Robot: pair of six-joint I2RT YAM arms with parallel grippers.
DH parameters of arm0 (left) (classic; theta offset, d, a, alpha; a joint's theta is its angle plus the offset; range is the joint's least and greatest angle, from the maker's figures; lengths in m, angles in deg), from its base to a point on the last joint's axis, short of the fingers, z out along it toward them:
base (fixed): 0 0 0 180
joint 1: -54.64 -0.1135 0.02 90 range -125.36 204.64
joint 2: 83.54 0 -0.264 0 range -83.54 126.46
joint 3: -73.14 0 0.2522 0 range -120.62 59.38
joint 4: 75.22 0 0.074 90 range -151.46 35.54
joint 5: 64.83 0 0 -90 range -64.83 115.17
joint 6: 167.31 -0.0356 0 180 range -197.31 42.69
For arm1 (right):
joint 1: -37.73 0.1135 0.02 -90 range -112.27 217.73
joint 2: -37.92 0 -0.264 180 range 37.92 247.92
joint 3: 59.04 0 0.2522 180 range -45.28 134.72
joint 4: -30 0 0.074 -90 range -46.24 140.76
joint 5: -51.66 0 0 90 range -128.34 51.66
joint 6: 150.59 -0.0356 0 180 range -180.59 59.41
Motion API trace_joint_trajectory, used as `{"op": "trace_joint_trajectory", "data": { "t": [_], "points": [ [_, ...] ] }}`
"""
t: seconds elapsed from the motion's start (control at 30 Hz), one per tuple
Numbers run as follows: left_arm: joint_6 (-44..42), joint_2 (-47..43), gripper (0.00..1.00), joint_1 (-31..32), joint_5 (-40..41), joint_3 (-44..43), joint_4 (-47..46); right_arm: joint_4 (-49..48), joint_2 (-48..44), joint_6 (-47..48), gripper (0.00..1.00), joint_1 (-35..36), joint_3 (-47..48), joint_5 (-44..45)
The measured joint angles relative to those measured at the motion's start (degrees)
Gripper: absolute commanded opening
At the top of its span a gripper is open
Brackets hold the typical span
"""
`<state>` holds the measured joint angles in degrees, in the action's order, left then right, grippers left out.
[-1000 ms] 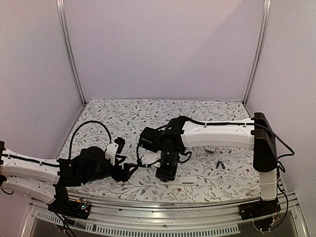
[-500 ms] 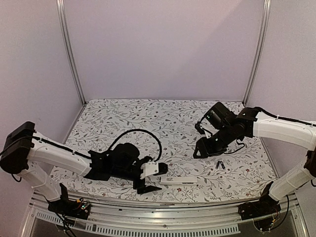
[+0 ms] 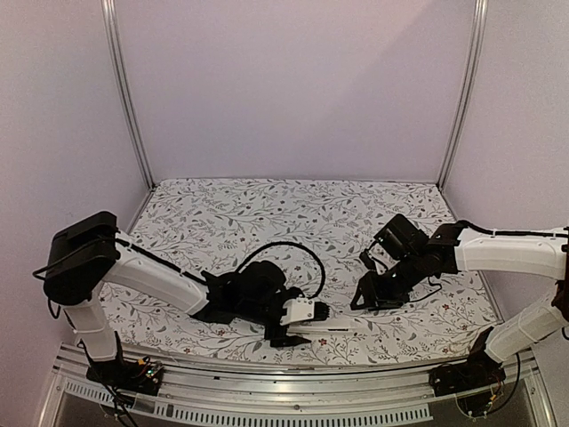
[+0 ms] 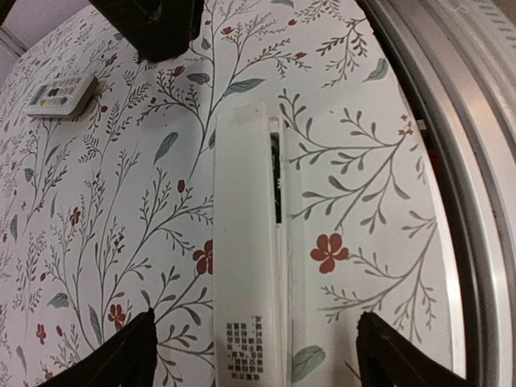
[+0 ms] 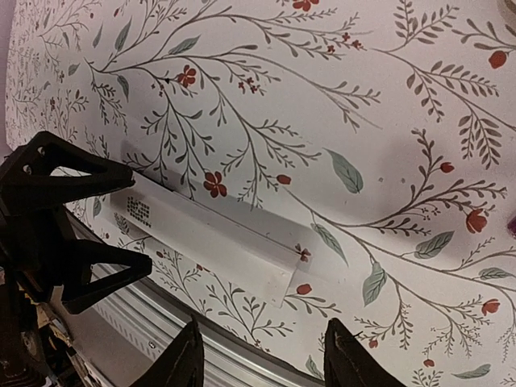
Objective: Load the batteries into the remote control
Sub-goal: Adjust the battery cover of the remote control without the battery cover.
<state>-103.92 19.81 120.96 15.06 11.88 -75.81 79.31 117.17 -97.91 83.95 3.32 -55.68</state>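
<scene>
A long white remote [image 3: 327, 327] lies back side up near the table's front edge. It shows in the left wrist view [image 4: 250, 242] with a dark narrow slot along its upper half, and in the right wrist view [image 5: 210, 234]. My left gripper [image 3: 292, 336] is open, with its fingers either side of the remote's near end [image 4: 258, 355] and not touching it. My right gripper [image 3: 364, 301] is open and empty, hovering to the right of the remote's other end [image 5: 266, 359]. The batteries are hidden from every view.
A second, smaller remote with coloured buttons [image 4: 60, 94] lies farther back on the flowered cloth. The metal rail of the table's front edge [image 4: 476, 201] runs close beside the white remote. The left gripper [image 5: 64, 226] shows at the left of the right wrist view.
My left arm has swung right and brought its gripper to the white remote's end. My right arm has drawn back from over the remote to the right, covering the spot where the batteries lay.
</scene>
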Motion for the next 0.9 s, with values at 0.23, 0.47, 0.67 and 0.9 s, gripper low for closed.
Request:
{"op": "trace_joint_trajectory", "data": {
  "t": [0.23,0.47,0.67,0.9],
  "points": [
    [0.0,4.8,0.73,0.0,-2.2,-5.3,0.5,-1.1,0.0,0.1,0.50,-1.1,-0.6,-0.3],
    [0.0,8.6,0.66,0.0,-4.2,-9.8,1.8,-0.9,-0.8,0.5,0.51,-1.7,-1.0,0.1],
    [-0.2,10.6,0.56,0.0,-4.5,-11.2,2.4,-0.4,-1.1,1.2,0.51,-2.6,-1.0,0.5],
    [-0.6,12.0,0.43,0.0,-4.3,-12.8,3.2,0.6,-1.1,2.3,0.51,-3.0,-1.0,0.8]
  ]
}}
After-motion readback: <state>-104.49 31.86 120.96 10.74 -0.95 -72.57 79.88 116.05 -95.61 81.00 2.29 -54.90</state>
